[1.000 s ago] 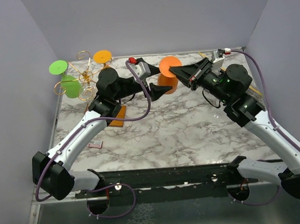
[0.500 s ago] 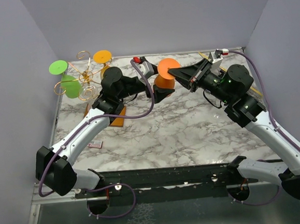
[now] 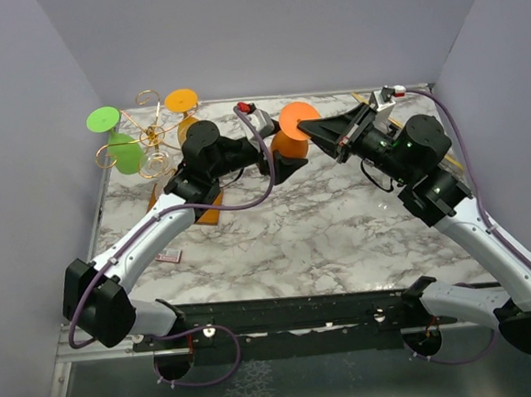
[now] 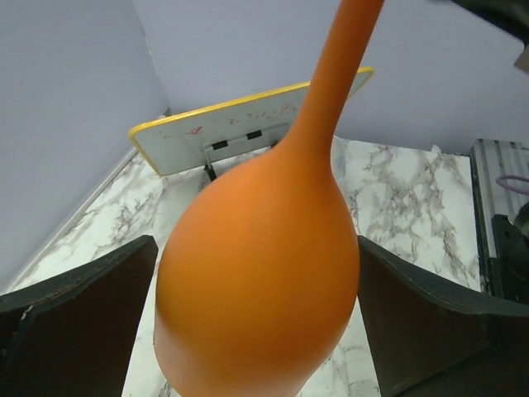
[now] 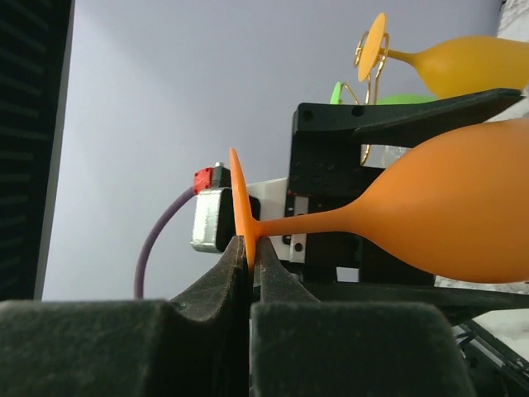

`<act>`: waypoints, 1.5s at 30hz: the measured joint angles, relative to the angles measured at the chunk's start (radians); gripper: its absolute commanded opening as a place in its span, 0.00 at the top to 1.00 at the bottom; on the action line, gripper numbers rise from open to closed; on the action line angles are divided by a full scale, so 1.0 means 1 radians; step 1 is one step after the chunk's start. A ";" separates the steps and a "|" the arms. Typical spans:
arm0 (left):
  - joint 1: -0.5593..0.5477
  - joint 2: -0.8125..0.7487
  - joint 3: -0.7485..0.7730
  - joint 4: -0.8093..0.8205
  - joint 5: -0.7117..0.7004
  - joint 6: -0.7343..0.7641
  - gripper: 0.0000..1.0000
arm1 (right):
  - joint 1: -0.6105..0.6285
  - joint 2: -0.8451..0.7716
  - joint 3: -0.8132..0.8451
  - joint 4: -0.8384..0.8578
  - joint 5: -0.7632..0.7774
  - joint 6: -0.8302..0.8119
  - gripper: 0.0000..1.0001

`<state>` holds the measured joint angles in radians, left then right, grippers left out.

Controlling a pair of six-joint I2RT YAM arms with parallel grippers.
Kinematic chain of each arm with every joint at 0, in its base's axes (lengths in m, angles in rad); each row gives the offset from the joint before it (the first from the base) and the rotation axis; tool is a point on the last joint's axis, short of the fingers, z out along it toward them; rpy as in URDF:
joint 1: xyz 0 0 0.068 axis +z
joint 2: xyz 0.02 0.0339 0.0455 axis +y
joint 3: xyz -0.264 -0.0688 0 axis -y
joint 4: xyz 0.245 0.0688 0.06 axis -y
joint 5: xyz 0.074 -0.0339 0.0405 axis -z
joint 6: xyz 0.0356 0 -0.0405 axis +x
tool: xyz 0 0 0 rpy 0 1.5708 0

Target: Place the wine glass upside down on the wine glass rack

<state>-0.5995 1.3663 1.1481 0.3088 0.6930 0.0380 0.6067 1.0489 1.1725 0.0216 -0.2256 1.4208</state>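
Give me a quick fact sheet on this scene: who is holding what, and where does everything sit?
Orange wine glass: between the two arms, toward the back of the table
Right tool: shut on the edge of the glass's foot
Left tool: one finger on each side of the bowl; contact unclear
Wine glass rack: back left corner, apart from the orange glass
Hanging on rack: green glass, yellow glass, both foot up

Your top view looks down from above and behind the arm bases, across the whole marble table [image 3: 342,238] to the back wall. Your left wrist view sits almost against the orange wine glass [image 4: 264,281], facing a far corner. Your right wrist view, rolled sideways, looks past the right gripper [image 5: 250,269] toward the wine glass rack [image 5: 362,59], and all three views share that glass.
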 measured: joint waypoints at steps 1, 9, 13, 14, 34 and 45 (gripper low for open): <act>0.000 -0.008 0.000 -0.011 -0.024 -0.005 0.01 | 0.000 0.005 0.000 0.000 0.000 -0.003 0.99; 0.005 -0.133 0.140 -0.289 -0.222 -0.151 0.04 | 0.000 0.082 0.004 0.000 0.010 -0.052 0.99; 0.018 -0.233 0.162 -0.402 -0.264 -0.315 0.08 | 0.000 0.086 0.005 0.008 0.023 -0.093 0.99; 0.022 -0.246 0.171 -0.420 -0.269 -0.354 0.08 | 0.000 0.086 0.005 0.010 0.024 -0.105 0.99; 0.096 -0.055 0.346 -0.465 -0.192 -0.887 1.00 | 0.000 0.116 0.005 0.104 -0.088 -0.232 0.99; 0.153 -0.051 0.387 -0.399 -0.060 -0.952 1.00 | 0.000 0.113 0.037 0.097 -0.085 -0.298 0.38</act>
<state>-0.4465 1.3151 1.5349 -0.0902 0.6327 -0.9142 0.6067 1.1618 1.2095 0.1188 -0.3107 1.1229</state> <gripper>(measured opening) 0.008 0.442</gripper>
